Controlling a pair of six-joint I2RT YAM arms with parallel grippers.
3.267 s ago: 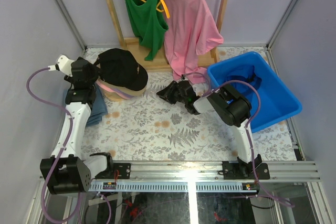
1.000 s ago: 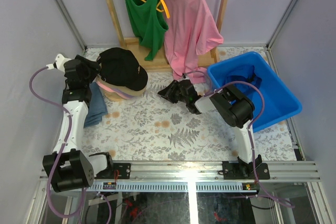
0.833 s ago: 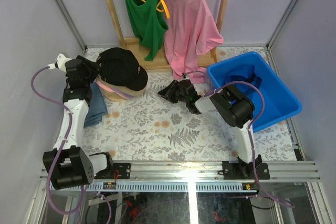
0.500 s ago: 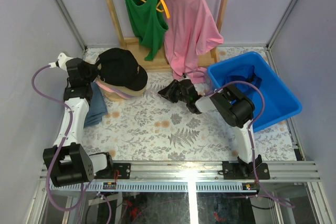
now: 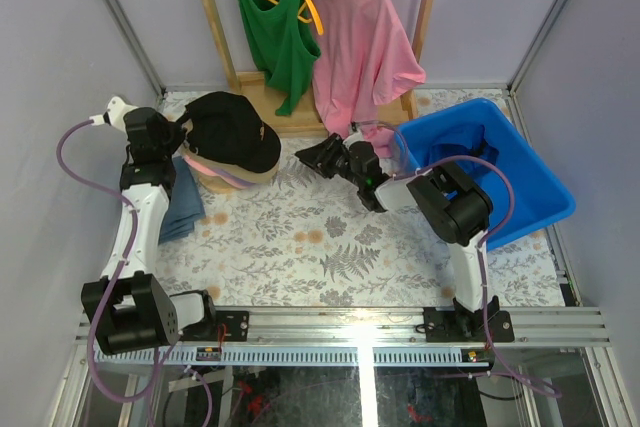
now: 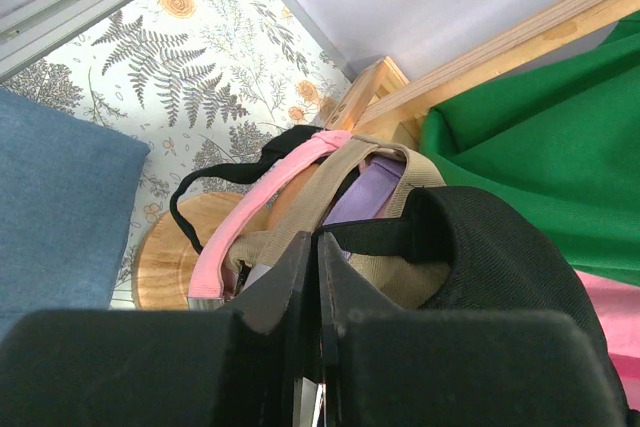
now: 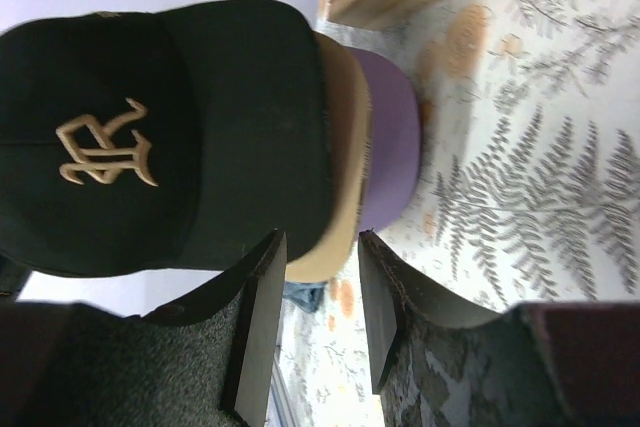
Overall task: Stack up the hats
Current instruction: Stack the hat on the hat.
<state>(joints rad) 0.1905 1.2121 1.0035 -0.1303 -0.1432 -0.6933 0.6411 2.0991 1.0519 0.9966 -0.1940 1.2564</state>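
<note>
The hats form one stack on a round wooden stand (image 6: 168, 259) at the back left. The black hat (image 5: 232, 127) with its gold emblem (image 7: 100, 147) lies on top, over tan (image 7: 342, 137), lavender (image 7: 392, 132) and pink (image 6: 262, 209) ones. My left gripper (image 6: 318, 245) is at the left side of the stack, shut, and the black hat's back strap (image 6: 372, 235) runs into its tips. My right gripper (image 5: 310, 153) hovers open and holds nothing, right of the stack and facing the brims, which show just beyond its fingers (image 7: 262, 317).
A flat blue piece of fabric (image 5: 186, 203) lies left of the stand, under my left arm. A wooden rack (image 5: 212, 17) with a green tank top (image 5: 272, 32) and a pink T-shirt (image 5: 360, 52) stands at the back. A blue bin (image 5: 530, 202) sits at right.
My left gripper has gone from open to shut at the left side of the stack. My right gripper has moved up and away from me, toward the rack, and is still open.
</note>
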